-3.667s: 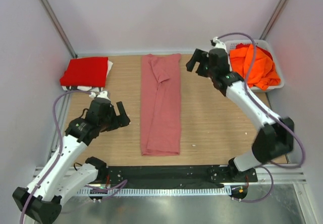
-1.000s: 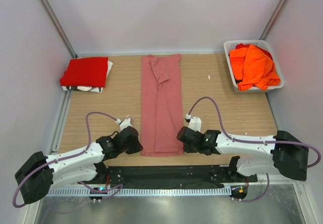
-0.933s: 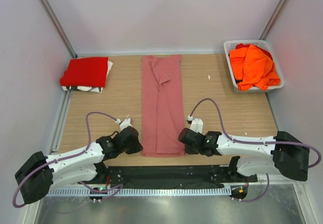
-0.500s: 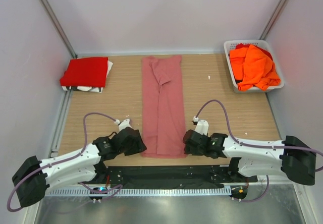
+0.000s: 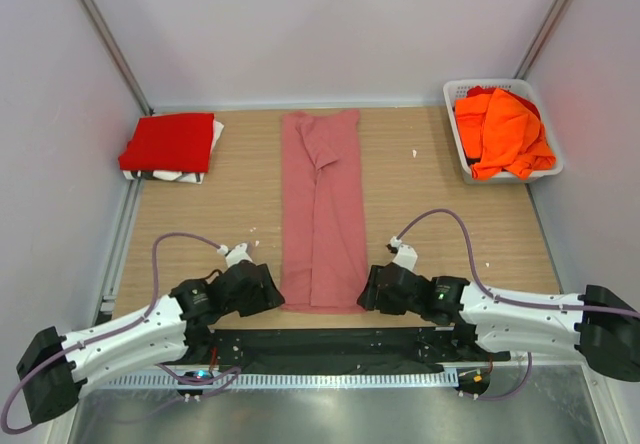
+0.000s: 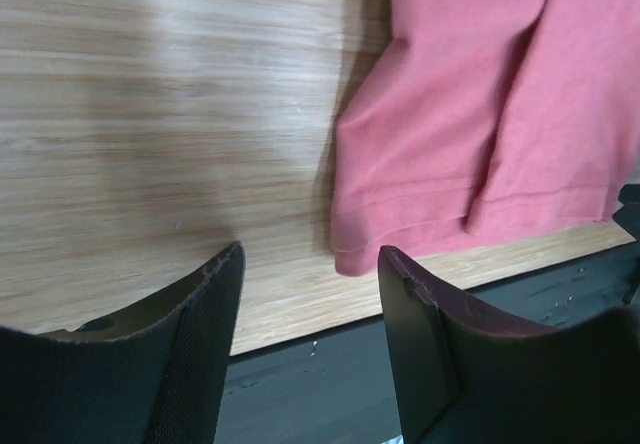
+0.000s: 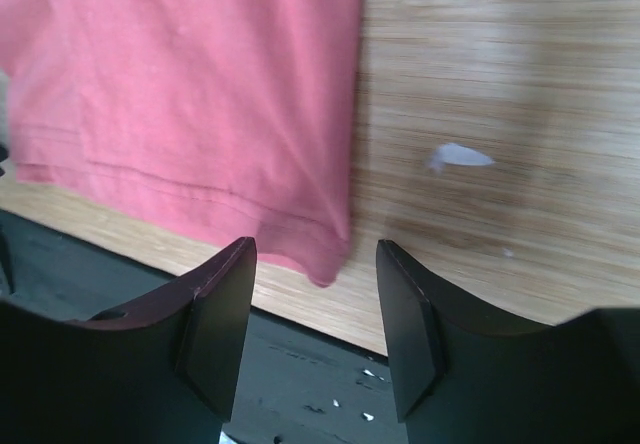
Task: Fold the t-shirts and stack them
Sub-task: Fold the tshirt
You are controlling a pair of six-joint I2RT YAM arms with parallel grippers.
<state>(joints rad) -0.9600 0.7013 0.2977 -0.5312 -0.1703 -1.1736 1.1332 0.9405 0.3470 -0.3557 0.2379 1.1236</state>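
The rose-pink t-shirt [image 5: 320,209] lies as a long folded strip down the middle of the table, its hem at the near edge. My left gripper [image 5: 262,292] is open and empty, low by the hem's left corner [image 6: 350,259], which shows between its fingers. My right gripper [image 5: 372,292] is open and empty by the hem's right corner [image 7: 325,264]. The red t-shirt [image 5: 168,142] lies folded at the back left on white cloth. Orange t-shirts [image 5: 502,130] are heaped in the basket.
The white lattice basket [image 5: 458,142] stands at the back right. A black strip [image 5: 320,342] runs along the table's near edge, just below both grippers. Small white scraps [image 5: 414,152] lie on the wood. Walls close in the left, back and right sides.
Both arms have come down over the table to its near edge. Over the last second both grippers slid a little nearer, beside the pink shirt's hem corners.
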